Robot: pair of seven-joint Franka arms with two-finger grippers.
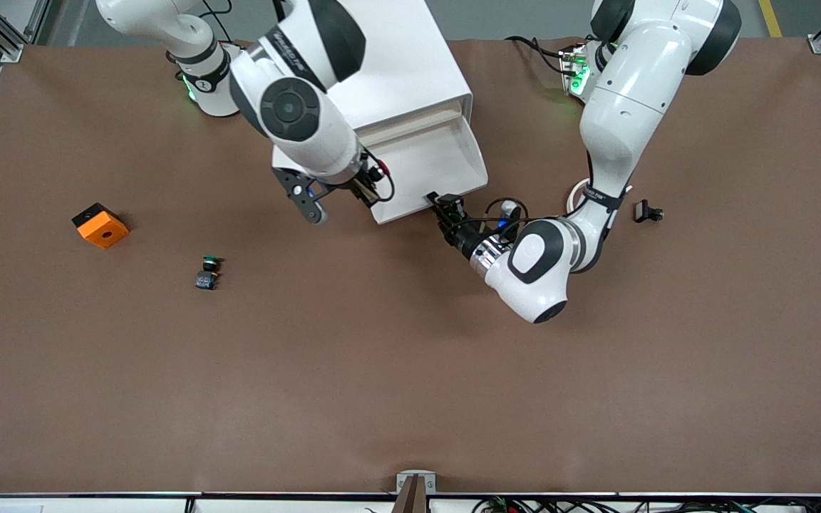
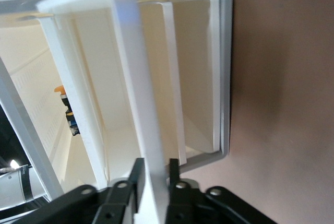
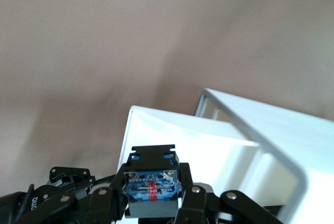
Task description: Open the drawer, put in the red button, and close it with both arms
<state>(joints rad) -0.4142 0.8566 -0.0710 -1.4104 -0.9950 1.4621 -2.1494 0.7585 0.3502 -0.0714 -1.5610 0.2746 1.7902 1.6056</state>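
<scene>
Button poised at the open drawer (image 1: 428,167), upper centre.
Right gripper (image 3: 152,199) clamps the red button (image 3: 152,186); left gripper (image 2: 154,174) clamps the drawer front; early release risks the button missing the drawer.

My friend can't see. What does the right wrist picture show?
The right arm's black two-finger tool grips the small push-button with the blue base, holding it over the front edge of the open white plastic drawer. Brown table fills the rest of the picture.
</scene>
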